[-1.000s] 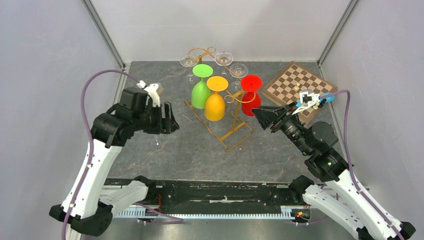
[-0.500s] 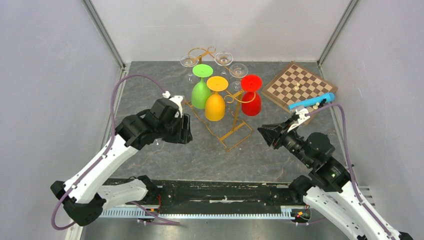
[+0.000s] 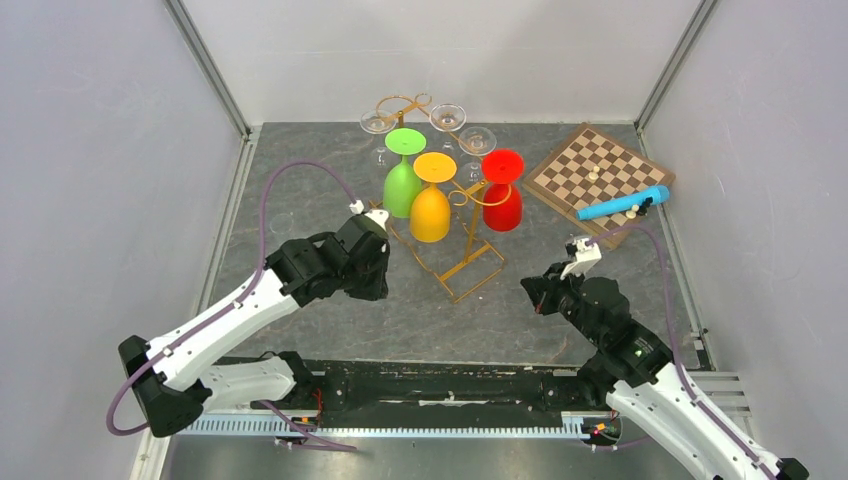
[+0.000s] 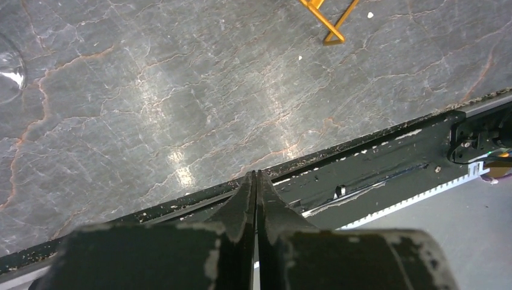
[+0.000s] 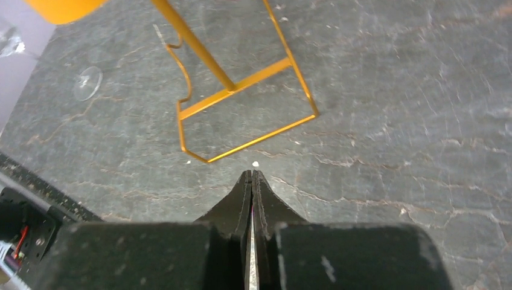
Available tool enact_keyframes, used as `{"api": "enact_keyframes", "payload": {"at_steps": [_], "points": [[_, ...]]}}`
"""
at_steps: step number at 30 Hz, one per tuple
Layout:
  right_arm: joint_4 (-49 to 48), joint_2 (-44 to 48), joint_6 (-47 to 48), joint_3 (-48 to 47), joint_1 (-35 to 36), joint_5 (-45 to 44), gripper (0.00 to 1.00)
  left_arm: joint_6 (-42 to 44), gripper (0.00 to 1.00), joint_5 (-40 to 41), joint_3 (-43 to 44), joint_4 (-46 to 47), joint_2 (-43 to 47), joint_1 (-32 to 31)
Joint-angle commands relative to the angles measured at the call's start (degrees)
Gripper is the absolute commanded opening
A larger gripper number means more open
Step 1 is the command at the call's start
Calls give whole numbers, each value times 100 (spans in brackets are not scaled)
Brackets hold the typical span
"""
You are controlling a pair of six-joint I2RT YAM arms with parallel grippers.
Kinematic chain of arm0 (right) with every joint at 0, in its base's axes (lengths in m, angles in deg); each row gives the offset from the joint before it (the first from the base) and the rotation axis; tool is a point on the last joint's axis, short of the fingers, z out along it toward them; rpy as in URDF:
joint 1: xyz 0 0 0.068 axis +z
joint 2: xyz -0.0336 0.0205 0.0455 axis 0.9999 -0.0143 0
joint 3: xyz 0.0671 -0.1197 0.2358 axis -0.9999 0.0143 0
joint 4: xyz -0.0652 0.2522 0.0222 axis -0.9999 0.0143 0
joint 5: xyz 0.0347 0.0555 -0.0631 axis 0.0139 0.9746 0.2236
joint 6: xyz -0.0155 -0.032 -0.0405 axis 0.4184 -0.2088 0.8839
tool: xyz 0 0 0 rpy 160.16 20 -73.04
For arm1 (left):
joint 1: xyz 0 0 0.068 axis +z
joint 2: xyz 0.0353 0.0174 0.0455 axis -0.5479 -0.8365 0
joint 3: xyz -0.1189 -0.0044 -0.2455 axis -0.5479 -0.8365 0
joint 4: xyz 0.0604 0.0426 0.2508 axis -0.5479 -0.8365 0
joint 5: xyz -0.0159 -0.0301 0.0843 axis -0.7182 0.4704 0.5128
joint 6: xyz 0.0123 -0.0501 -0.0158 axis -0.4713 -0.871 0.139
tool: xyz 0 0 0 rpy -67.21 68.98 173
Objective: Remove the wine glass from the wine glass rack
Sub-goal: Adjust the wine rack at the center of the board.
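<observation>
Plainly between moves, both arms of the twin-arm rig sit low over the grey stone-patterned table, short of the tall gold-coloured wire wine glass rack standing mid-table. The left gripper is clenched, fingertip against fingertip, with nothing between them; the right gripper is pressed together just as tightly and just as empty.

Three upturned goblets hang from the rack's rails: a green plastic wine glass, an orange plastic wine glass and a red plastic wine glass. Clear stemmed glasses cluster at the rack's far end. A wooden chessboard with a blue cylinder on it lies to the right.

By the look of it, the lift-off is done: a clear glass is already off the rack, on the table to the left. The next move calls for no further grasp, only for both grippers to draw back without tipping the light rack.

Neither wrist camera shows a hanging glass whole: the right sees only the rack's rectangular base and post, an orange sliver and the clear glass on the table, the left a single gold corner. A transparent shape is cut off at the left wrist view's edge; it looks to be the freed glass.
</observation>
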Motion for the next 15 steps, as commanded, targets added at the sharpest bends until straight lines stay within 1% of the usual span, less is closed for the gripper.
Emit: {"api": "enact_keyframes", "payload": {"at_steps": [1, 5, 8, 15], "points": [[-445, 51, -579, 365, -4, -647, 0, -342, 2, 178, -99, 368, 16, -106], [-851, -153, -842, 683, -4, -1128, 0, -419, 2, 167, -136, 402, 105, -180], [-1357, -469, -834, 882, 1, -1440, 0, -481, 2, 131, -169, 463, 197, -233], [-2787, -1579, -314, 1160, -13, -1694, 0, -514, 2, 67, -302, 443, 402, -256]]}}
